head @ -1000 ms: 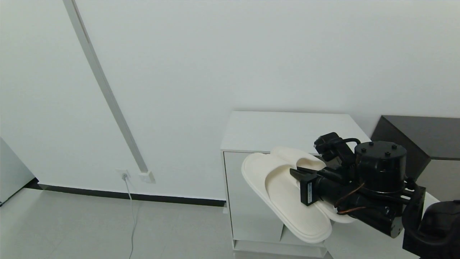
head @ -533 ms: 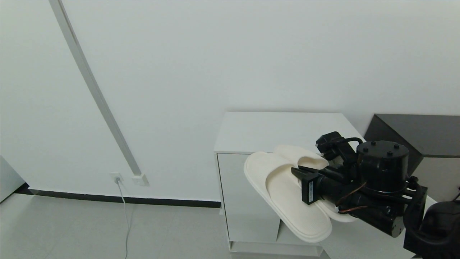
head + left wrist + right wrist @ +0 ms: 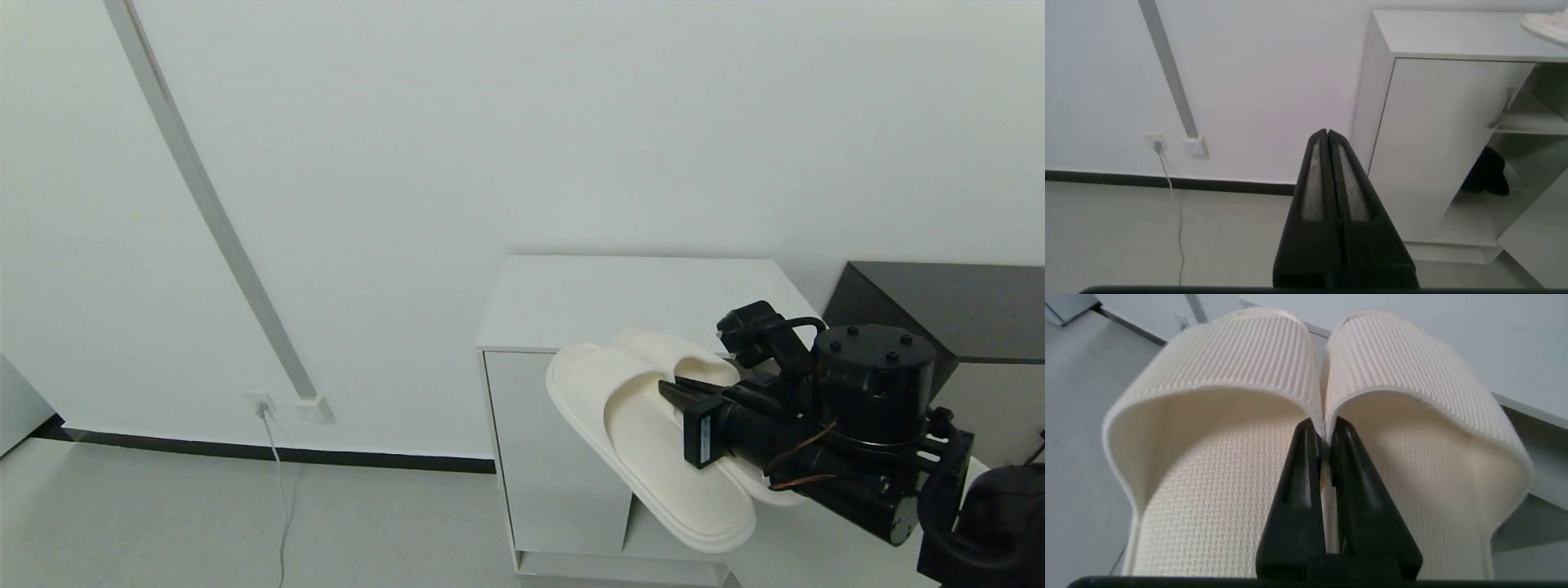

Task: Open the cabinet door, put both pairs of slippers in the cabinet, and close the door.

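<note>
Head view, right claw (image 3: 679,390) pinching slippers (image 3: 641,445)

Black right arm (image 3: 857,482) has screw-topped cylinder (image 3: 873,367), orange wires (image 3: 804,445), tapered pincer (image 3: 1320,441).

The room is bright, with soft, even light. The plain white wall (image 3: 490,122) has no hard shadows. The flat top of the small white cabinet (image 3: 629,294) is lighter than its grey, shaded front. The smooth pale grey floor (image 3: 163,523) shines a little. It is a bit darker under the straps of the cream ribbed slippers (image 3: 1257,384).
</note>
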You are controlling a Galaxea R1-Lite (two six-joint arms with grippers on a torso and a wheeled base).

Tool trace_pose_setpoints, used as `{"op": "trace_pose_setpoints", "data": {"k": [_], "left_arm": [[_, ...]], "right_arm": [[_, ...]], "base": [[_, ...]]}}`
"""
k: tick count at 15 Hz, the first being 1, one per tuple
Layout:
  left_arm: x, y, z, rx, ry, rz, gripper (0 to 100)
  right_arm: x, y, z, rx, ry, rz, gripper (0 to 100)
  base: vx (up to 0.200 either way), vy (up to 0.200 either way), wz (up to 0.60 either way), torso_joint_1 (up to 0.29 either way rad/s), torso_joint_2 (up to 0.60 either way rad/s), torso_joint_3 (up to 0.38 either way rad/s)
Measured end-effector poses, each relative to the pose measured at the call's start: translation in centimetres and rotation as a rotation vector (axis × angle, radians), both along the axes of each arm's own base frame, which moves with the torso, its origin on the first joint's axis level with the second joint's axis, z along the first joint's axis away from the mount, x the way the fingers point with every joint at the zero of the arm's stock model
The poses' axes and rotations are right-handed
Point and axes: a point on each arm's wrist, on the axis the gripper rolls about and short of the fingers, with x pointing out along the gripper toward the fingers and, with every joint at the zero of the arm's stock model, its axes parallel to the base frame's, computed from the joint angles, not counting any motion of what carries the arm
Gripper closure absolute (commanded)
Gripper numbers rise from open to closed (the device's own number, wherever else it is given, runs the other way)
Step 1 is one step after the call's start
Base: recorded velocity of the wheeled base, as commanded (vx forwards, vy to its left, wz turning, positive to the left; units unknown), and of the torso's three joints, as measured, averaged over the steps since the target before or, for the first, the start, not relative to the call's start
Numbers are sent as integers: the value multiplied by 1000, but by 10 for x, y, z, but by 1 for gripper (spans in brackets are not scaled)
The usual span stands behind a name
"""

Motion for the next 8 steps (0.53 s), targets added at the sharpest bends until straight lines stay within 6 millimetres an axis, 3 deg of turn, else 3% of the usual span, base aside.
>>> {"op": "trace_pose_setpoints", "data": {"k": [7, 8], "left_arm": [[0, 0, 0, -1, 0, -1, 100], [0, 0, 0, -1, 0, -1, 100]], "right_arm": [[-1, 0, -1, -6, 3, 3, 100], [-2, 0, -2, -7, 3, 3, 100]], "base": [[0, -200, 0, 3, 4, 4], [0, 0, 0, 0, 0, 0]]}}
